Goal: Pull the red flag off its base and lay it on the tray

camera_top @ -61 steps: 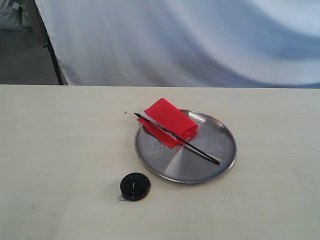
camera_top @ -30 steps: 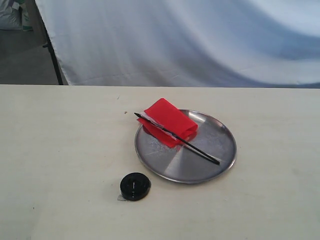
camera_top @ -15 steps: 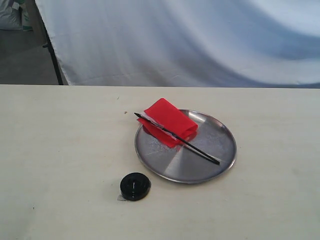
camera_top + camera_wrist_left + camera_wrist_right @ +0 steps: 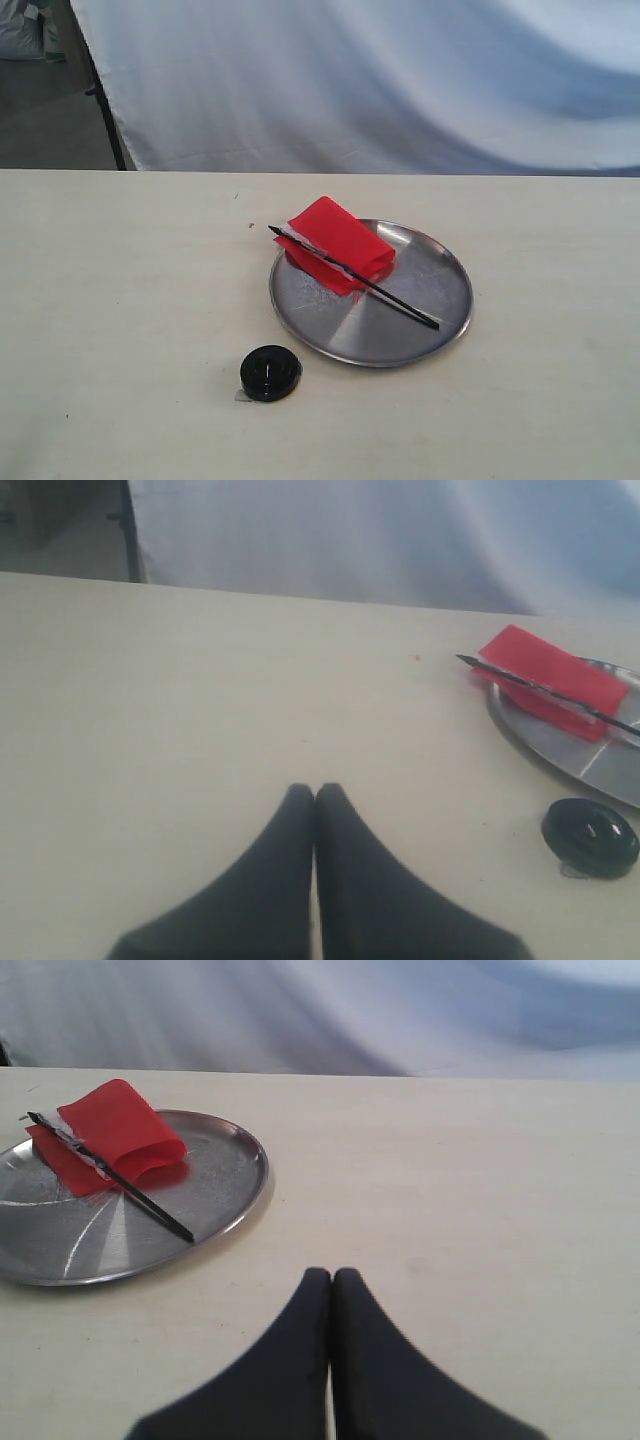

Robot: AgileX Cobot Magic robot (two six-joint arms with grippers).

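Note:
The red flag [image 4: 338,244] lies folded on the far left part of the silver tray [image 4: 425,335], its black stick [image 4: 385,293] running across the dish. The black base [image 4: 270,373] sits on the table, near and left of the tray, nothing in it. Neither arm shows in the exterior view. My left gripper [image 4: 315,792] is shut and holds nothing, over bare table well away from the base [image 4: 590,836], flag [image 4: 555,680] and tray [image 4: 560,750]. My right gripper [image 4: 331,1277] is shut and holds nothing, apart from the tray [image 4: 245,1185] and flag [image 4: 115,1140].
A pale cloth backdrop [image 4: 380,80] hangs behind the table's far edge. A dark stand leg [image 4: 105,110] shows at the back left. Bare cream tabletop [image 4: 120,300] lies on both sides of the tray.

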